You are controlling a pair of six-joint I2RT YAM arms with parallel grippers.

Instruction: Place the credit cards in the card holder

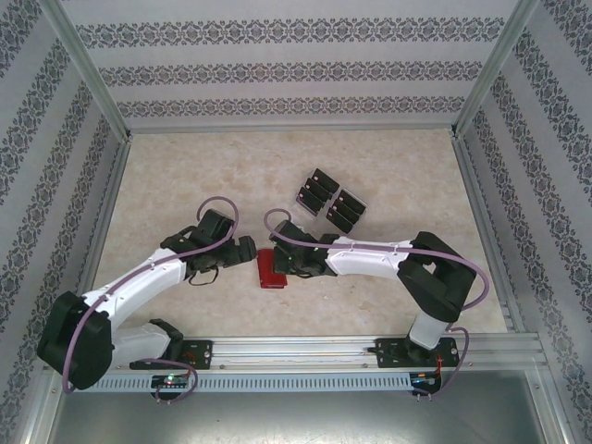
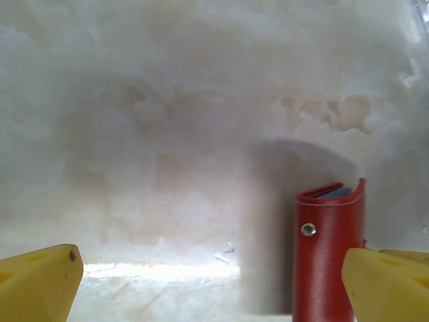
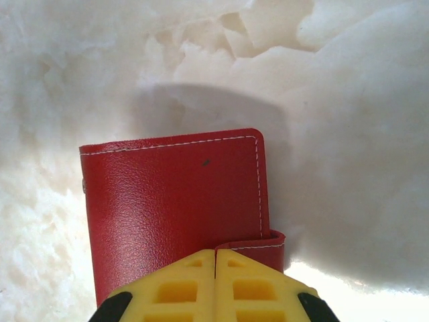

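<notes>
The red card holder (image 1: pixel 273 269) is held folded shut by my right gripper, tilted up off the table between the two arms. In the right wrist view its red cover (image 3: pixel 174 201) sits just beyond my right gripper (image 3: pixel 216 258), whose yellow fingers are closed on the wallet's near edge, beside the curled closing tab (image 3: pixel 261 247). My left gripper (image 1: pixel 251 250) is open, and the card holder (image 2: pixel 328 258), seen edge-on with a metal snap, stands just inside its right finger (image 2: pixel 389 285). Several black credit cards (image 1: pixel 317 191) sit in a clear rack further back.
A second clear rack holding black cards (image 1: pixel 346 211) stands right of the first, behind the right arm's wrist. Aluminium frame posts and patterned walls close in the marble table (image 1: pixel 185 176) on three sides.
</notes>
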